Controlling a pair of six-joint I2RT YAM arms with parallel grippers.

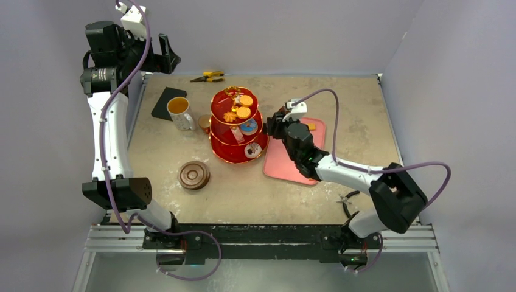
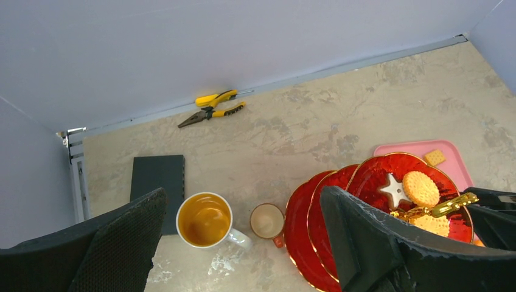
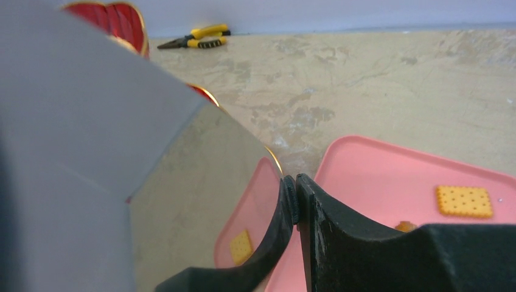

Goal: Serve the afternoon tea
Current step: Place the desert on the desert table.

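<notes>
Pinching mirror-like thing by red stand (image 1: 226, 152), right fingers (image 3: 365, 243)

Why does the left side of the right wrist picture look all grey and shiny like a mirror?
Right wrist view: a shiny surface close to the lens fills that side, blurred, mirroring the pink tray and a square biscuit; what it is cannot be told. Left wrist view: sharp, the white mug of tea clear. Top external view: even light, no glare on the table.

End effector (image 3: 296, 198) pinching mirror-like thing (image 3: 201, 201), biscuit (image 3: 463, 201) on pink tray (image 3: 377, 176) beyond
</notes>
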